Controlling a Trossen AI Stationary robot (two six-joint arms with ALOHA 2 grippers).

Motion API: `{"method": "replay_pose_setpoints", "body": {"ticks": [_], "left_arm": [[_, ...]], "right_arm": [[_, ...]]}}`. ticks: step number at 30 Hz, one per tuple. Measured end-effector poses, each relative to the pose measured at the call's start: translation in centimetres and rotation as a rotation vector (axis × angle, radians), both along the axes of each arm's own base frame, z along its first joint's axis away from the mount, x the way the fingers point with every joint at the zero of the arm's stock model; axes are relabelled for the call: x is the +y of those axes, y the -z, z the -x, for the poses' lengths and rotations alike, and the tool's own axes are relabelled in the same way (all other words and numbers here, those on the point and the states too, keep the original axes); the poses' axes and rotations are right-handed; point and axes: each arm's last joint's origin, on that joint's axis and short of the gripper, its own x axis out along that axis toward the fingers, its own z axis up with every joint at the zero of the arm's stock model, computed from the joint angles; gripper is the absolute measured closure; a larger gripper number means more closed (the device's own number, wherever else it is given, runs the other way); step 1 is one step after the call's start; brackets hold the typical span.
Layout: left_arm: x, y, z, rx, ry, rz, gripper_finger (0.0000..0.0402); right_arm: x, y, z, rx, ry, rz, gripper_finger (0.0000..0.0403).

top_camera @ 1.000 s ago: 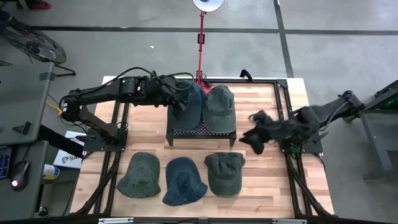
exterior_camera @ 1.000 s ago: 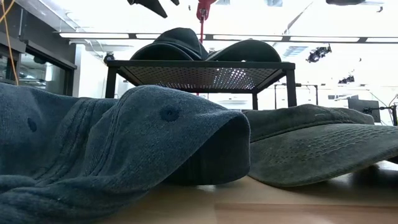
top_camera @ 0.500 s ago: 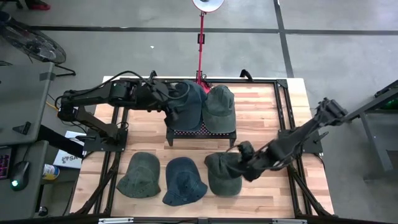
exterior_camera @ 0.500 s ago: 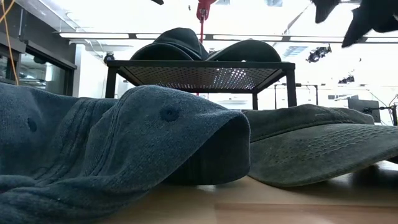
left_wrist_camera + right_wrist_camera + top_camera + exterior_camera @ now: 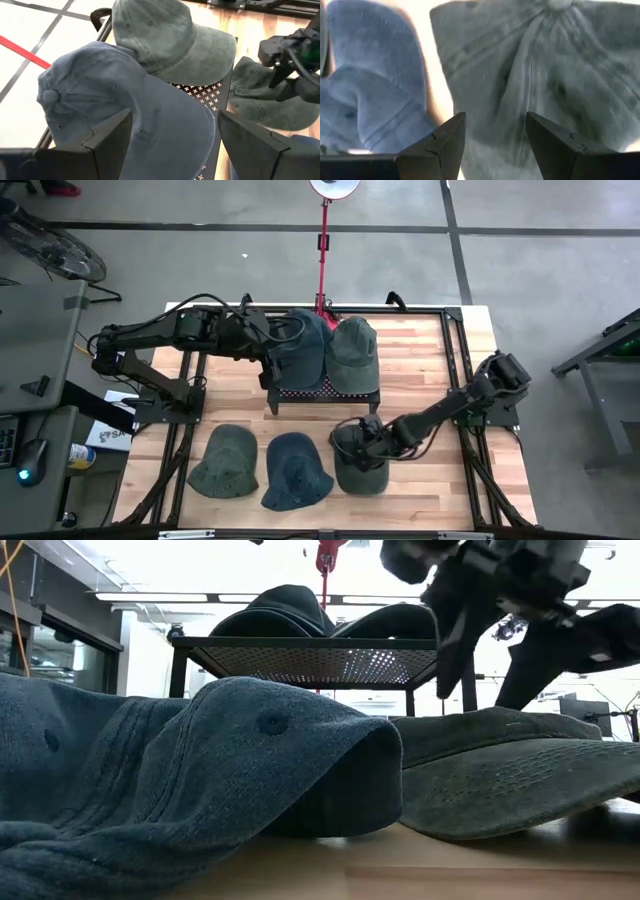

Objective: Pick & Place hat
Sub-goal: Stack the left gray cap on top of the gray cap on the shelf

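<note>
Three hats lie in a row on the near half of the table: a green one (image 5: pixel 225 463), a blue one (image 5: pixel 296 471) and a green cap (image 5: pixel 364 464) on the right. A blue cap (image 5: pixel 306 346) and a green cap (image 5: pixel 354 352) rest on the black mesh rack (image 5: pixel 322 394). My right gripper (image 5: pixel 350 442) hangs open just above the right green cap (image 5: pixel 530 75), its fingers (image 5: pixel 441 660) short of the crown (image 5: pixel 500 725) in the low view. My left gripper (image 5: pixel 175 145) stands open beside the rack's blue cap (image 5: pixel 130 110).
A red lamp stand (image 5: pixel 324 250) rises behind the rack. The black frame rails (image 5: pixel 455 360) run along the table's sides. Bare wood (image 5: pixel 420 360) lies right of the rack. In the low view the blue hat (image 5: pixel 200 770) fills the foreground.
My right gripper has swung down from beside the rack's right end toward the near edge and the left, rolling as it came, and now hangs over the right green cap. My left gripper has shifted a little toward the near edge. The hats lie as before.
</note>
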Motion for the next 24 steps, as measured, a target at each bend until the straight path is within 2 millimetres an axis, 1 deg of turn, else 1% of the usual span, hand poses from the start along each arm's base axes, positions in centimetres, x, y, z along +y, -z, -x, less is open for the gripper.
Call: {"method": "replay_pose_setpoints", "body": {"ticks": [7, 12, 15, 24], "left_arm": [[0.0, 0.3, 0.3, 0.041, 0.012, 0.010, 0.0112], [0.0, 0.4, 0.4, 0.055, 0.011, 0.011, 0.0112], [0.0, 0.4, 0.4, 0.056, 0.011, 0.012, 0.0112], [0.0, 0.5, 0.4, 0.063, 0.010, 0.012, 0.0112]], "right_arm": [[-0.8, 0.5, -0.4, 0.023, 0.024, 0.003, 0.0203], [-0.9, 0.7, 0.0, 0.089, 0.014, -0.013, 0.0203], [-1.1, 0.8, 0.4, 0.127, 0.040, -0.010, 0.0203], [-1.4, 0.8, 0.4, 0.135, 0.069, 0.019, 0.0203]]}}
